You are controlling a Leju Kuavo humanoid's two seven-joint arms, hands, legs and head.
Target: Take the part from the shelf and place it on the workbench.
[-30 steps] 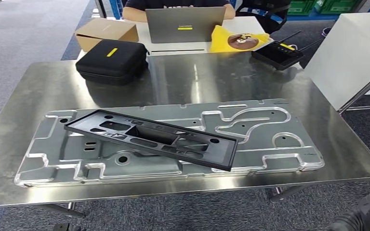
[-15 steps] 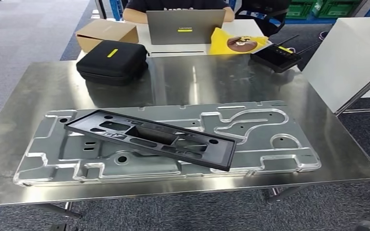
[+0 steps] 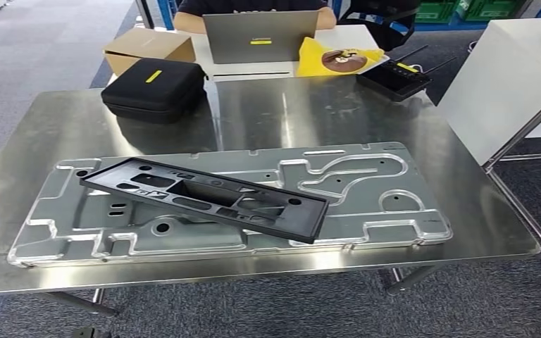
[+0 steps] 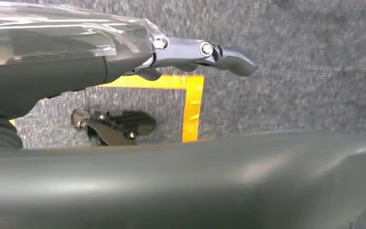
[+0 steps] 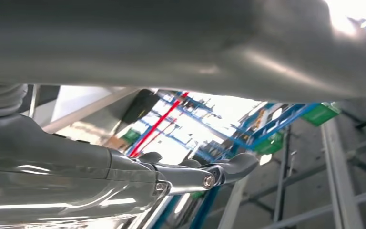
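A long black plastic frame part (image 3: 204, 198) with several cut-outs lies slanted across a large stamped metal plate (image 3: 366, 179) on the steel workbench (image 3: 324, 113). No hand touches it. In the left wrist view my left hand (image 4: 190, 52) hangs over grey carpet with a yellow floor marking, its fingers stretched out and holding nothing. In the right wrist view my right hand (image 5: 195, 174) is also stretched out with nothing in it, with blue shelving blurred behind it.
A black zip case (image 3: 153, 88) sits at the bench's far left. Behind it on another table are a cardboard box (image 3: 148, 46), a laptop (image 3: 260, 35) with a person seated behind it, a yellow bag (image 3: 338, 58) and a black controller (image 3: 394, 76). A white table (image 3: 514, 77) stands at the right.
The whole picture has drifted left and slightly up, so the camera has moved. The dark part of my right arm at the lower right corner has dropped out of the head view.
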